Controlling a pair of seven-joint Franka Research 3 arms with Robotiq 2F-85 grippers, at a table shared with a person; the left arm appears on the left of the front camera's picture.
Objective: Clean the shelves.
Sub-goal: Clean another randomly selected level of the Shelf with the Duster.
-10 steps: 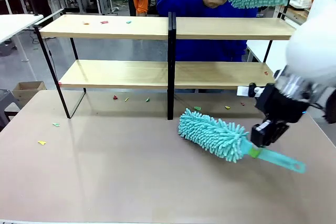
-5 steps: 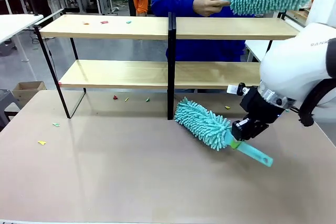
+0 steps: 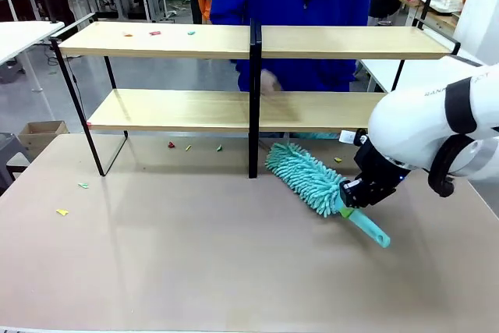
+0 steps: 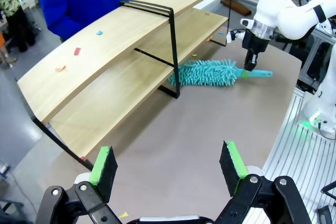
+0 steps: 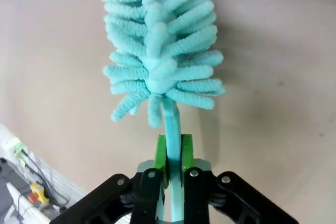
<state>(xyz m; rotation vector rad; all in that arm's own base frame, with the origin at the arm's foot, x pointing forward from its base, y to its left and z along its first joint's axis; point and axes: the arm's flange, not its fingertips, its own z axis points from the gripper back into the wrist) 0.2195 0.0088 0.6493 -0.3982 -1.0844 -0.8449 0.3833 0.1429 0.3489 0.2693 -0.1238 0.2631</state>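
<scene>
Shelves [image 3: 156, 40]: two-tier wood rack at far side of desk [image 3: 195, 263]; coloured scraps [image 3: 154, 33] on top board, left of centre post [image 3: 254, 99]. Duster [image 3: 308, 178]: teal, head just right of centre post's foot. Right gripper [image 3: 355, 194]: fingers clamped on Duster handle. Left gripper [image 4: 170, 166]: fingers apart, empty, over desk before centre post.

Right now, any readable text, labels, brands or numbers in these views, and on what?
Grey lettering on the right arm, on its white casing: too small to read.
On the shelves, the duster and the table: no print to be seen.
</scene>
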